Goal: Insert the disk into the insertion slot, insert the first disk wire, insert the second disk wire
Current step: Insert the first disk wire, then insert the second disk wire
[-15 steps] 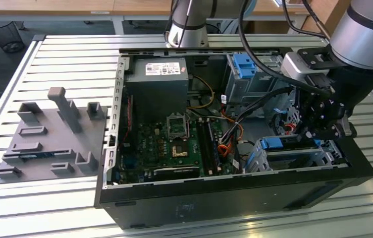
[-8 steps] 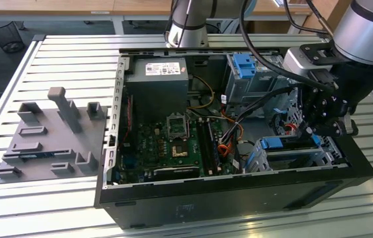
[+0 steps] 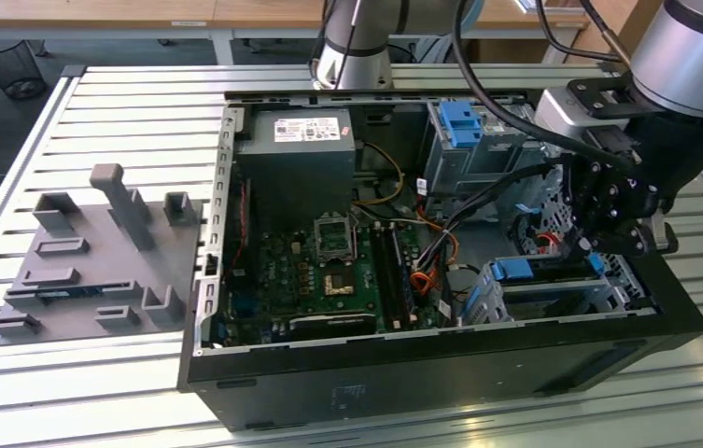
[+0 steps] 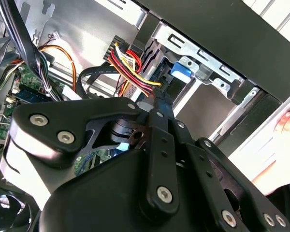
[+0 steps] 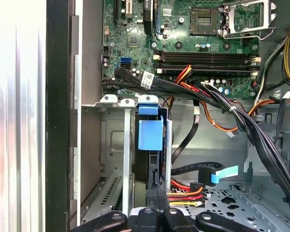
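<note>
The disk (image 5: 150, 134), framed by its blue carrier (image 3: 515, 270), sits inside the insertion slot (image 5: 111, 145), the low silver cage (image 3: 575, 301) at the case's front corner on the exterior view's right. My gripper (image 5: 157, 209) is shut on a black plug with red, yellow and black wires (image 5: 183, 194), held against the disk's exposed end. In the second wrist view the fingertips (image 4: 157, 110) meet on that plug (image 4: 160, 92) just below the blue carrier (image 4: 181, 70). A second black wire with a light-blue tab (image 5: 218, 175) lies loose beside the cage.
A taller grey cage with a blue latch (image 3: 463, 123) stands behind. The motherboard (image 3: 326, 271) and power supply (image 3: 295, 140) take up the case's other side. Cable bundles (image 5: 241, 121) cross near my gripper. A person's hand (image 4: 286, 123) rests outside the case. A grey fixture (image 3: 96, 252) lies beside it.
</note>
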`<state>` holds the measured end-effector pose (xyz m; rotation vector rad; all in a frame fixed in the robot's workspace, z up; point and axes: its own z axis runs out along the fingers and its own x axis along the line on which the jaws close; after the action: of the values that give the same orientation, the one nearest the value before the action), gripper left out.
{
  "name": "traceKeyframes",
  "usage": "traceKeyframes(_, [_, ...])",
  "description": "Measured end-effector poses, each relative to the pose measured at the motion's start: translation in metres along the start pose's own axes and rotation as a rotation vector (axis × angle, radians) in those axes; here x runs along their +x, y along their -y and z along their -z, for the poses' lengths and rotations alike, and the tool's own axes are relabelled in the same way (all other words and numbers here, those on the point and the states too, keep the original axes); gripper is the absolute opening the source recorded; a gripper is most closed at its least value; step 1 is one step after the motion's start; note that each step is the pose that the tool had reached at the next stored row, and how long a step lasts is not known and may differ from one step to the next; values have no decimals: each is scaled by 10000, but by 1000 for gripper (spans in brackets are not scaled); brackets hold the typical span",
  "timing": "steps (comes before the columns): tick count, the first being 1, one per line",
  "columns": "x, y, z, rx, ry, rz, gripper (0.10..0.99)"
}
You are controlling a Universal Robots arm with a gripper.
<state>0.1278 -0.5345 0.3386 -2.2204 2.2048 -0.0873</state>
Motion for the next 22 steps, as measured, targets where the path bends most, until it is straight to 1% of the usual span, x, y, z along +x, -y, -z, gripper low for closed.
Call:
traceKeyframes(15, [1, -3, 20, -1, -14, 2, 106])
traceKeyframes(18, [0, -23, 20, 0, -13, 1, 106])
traceKeyframes(22, [0, -75, 23, 13, -13, 1, 106])
